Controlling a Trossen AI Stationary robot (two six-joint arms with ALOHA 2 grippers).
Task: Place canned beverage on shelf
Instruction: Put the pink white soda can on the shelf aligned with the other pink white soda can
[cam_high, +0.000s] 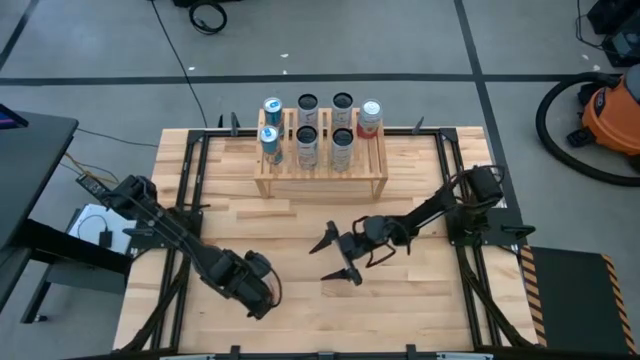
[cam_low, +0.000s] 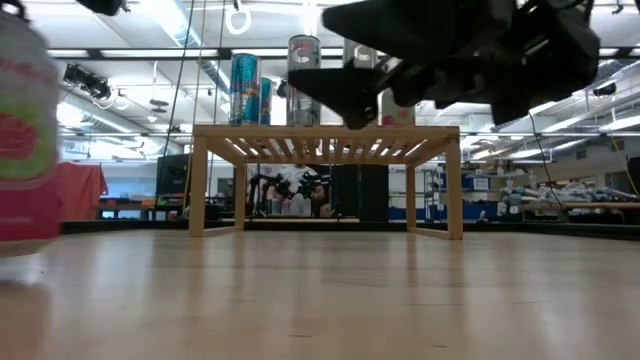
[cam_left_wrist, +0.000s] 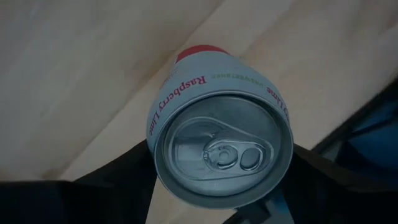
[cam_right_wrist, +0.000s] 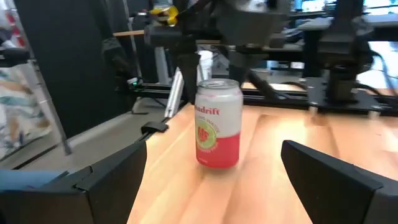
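Upright above the table (cam_high: 420, 300), the red-and-white can (cam_right_wrist: 217, 123) labelled Raspberry Lime is held between the fingers of the left gripper (cam_left_wrist: 224, 186), its pull-tab top facing the wrist camera. Well ahead of that gripper sits the shelf (cam_high: 320, 178), loaded with seven cans (cam_high: 307, 146). Off to its side, the right gripper (cam_high: 338, 257) hovers with fingers spread, pointing at the can.
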